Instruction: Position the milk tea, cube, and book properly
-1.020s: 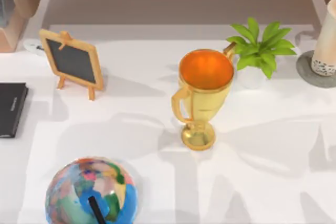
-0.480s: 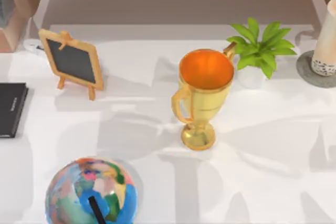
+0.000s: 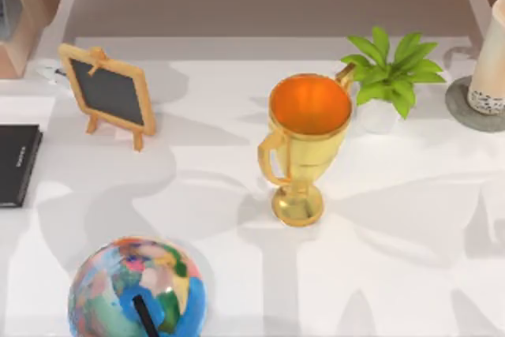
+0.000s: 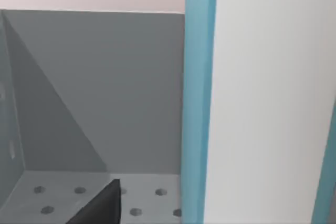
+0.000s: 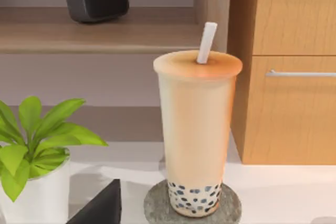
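My left wrist view looks close onto the book (image 4: 198, 98), its teal cover edge upright beside broad pale pages, with a grey perforated shelf floor (image 4: 63, 192) and grey walls behind it. I cannot tell whether my left pincer grips the book or how wide it stands.

The milk tea (image 5: 197, 135) stands upright on a round grey coaster (image 5: 157, 205) at the worktop's (image 3: 394, 274) far right edge, just beside the potted plant (image 3: 390, 76). I cannot tell my right pincer's opening either.

The gold trophy (image 3: 304, 144) stands mid-worktop, the small chalkboard (image 3: 109, 94) and thin black book (image 3: 17, 163) to the left, the globe (image 3: 136, 290) at the near edge.
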